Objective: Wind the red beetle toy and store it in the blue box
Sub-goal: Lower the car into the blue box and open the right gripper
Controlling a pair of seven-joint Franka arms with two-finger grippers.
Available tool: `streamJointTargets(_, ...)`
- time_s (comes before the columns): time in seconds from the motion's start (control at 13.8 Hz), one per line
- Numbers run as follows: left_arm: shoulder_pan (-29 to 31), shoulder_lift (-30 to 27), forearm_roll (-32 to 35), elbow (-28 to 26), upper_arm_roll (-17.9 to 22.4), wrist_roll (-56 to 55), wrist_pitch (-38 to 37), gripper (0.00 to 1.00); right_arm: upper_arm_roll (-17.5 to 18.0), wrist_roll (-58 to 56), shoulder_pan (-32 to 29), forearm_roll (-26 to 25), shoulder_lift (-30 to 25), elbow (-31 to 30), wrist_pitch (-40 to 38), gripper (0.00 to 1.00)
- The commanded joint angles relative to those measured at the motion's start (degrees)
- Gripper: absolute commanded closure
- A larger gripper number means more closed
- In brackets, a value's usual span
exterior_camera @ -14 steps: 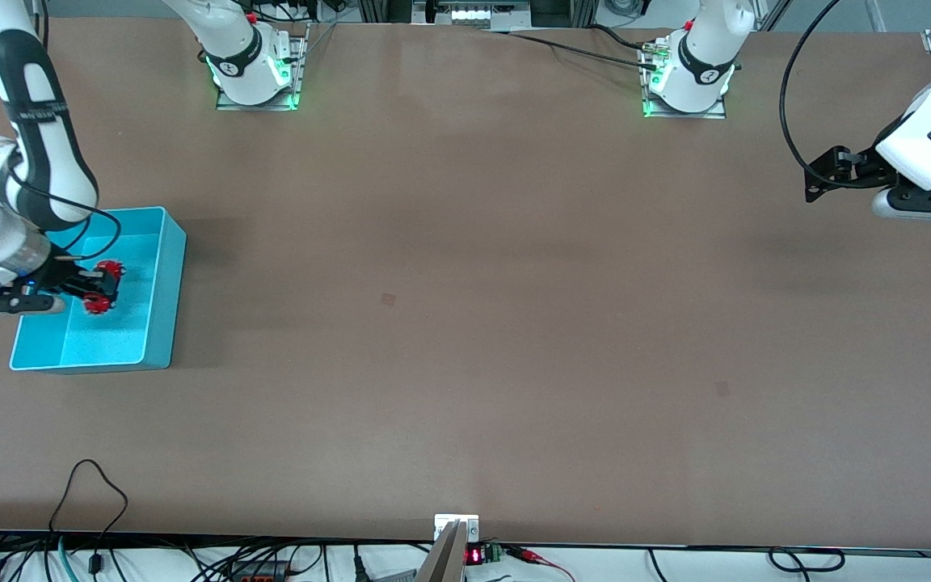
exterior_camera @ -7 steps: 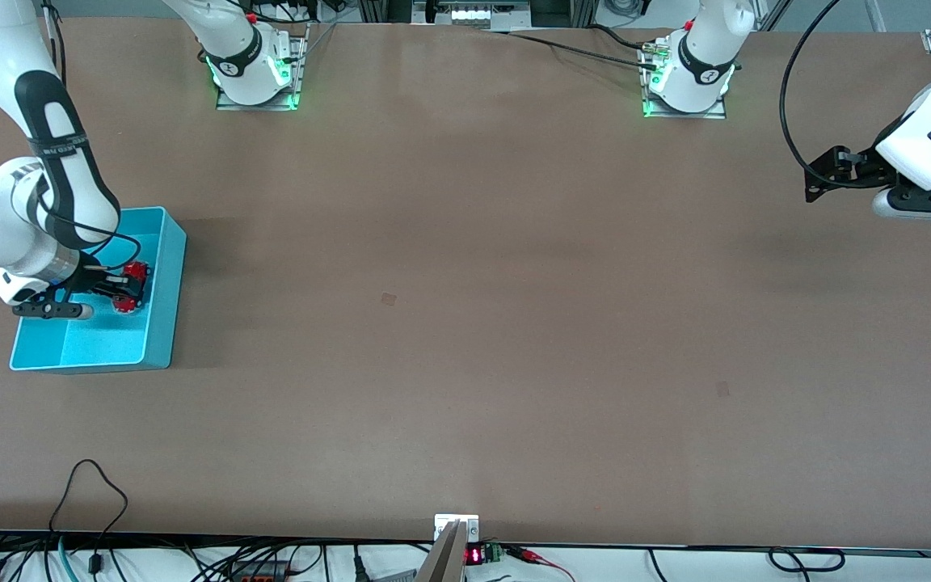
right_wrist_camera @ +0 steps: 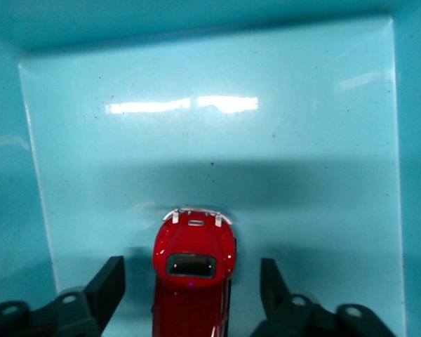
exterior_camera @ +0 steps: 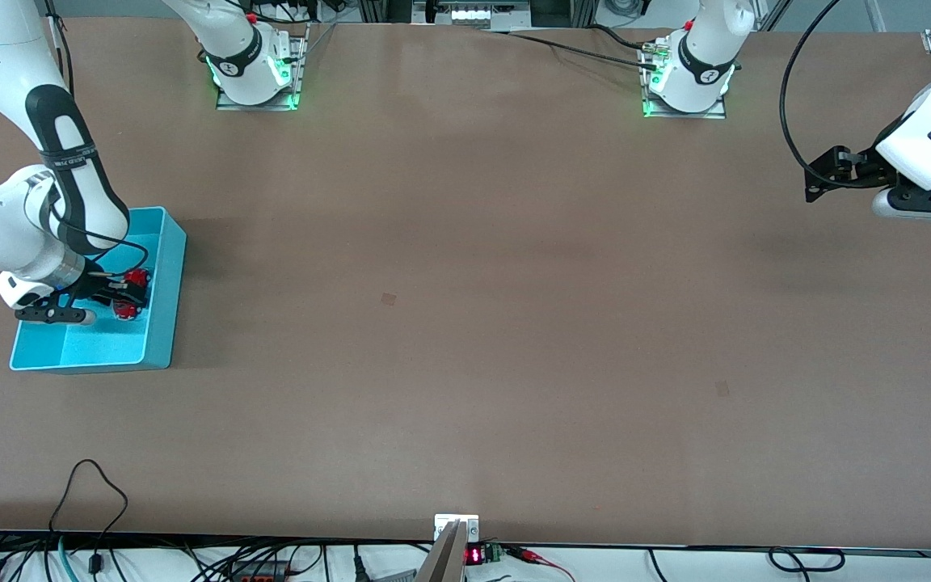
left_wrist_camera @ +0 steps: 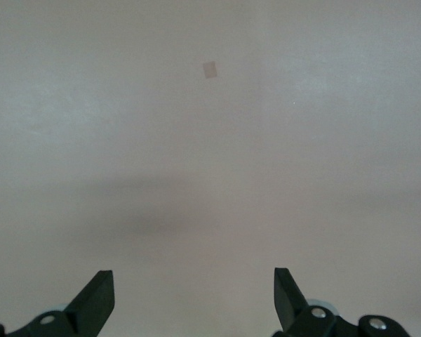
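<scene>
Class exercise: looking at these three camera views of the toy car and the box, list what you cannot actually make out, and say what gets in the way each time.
- Front of the red beetle toy: cut off by the right wrist view's edge.
- Whether the toy rests on the blue box floor: front view, right claw covers it; the wrist view does not settle it.
- Box corner toward the robots: front view, hidden by the right arm.
- Left claw: waiting over bare table, its body cut off by the left wrist view's edge.
</scene>
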Motion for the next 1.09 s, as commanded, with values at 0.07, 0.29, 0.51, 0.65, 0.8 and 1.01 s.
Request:
streamJointTargets(0.07,0.3,-0.2,0.3,1.0,-0.2,0.9,-1.0,0.00,0.1,1.2,1.6,1.9,-7.0,2.2,-8.3,0.00)
streamJointTargets(0.29,0.3,-0.2,0.3,0.9,-0.2,0.8,-1.0,0.00,0.4,1.9,1.8,0.9,-10.5,7.9,-18.4,0.00)
streamJointTargets(0.51,0.3,-0.2,0.3,0.9,-0.2,0.8,-1.0,0.00,1.1,1.9,1.9,0.7,-12.6,14.9,-28.5,0.00)
streamJointTargets(0.65,0.3,-0.2,0.3,0.9,-0.2,0.8,-1.1,0.00,3.0,2.8,1.9,-2.0,-12.8,20.7,-34.3,0.00)
streamJointTargets(0.8,0.3,-0.2,0.3,1.0,-0.2,0.9,-1.1,0.00,5.8,13.2,2.7,-5.4,-13.8,24.5,-40.1,0.00)
streamJointTargets(1.01,0.3,-0.2,0.3,1.0,-0.2,0.8,-1.0,0.00,9.9,24.9,4.2,-9.8,-16.9,26.6,-45.4,0.00)
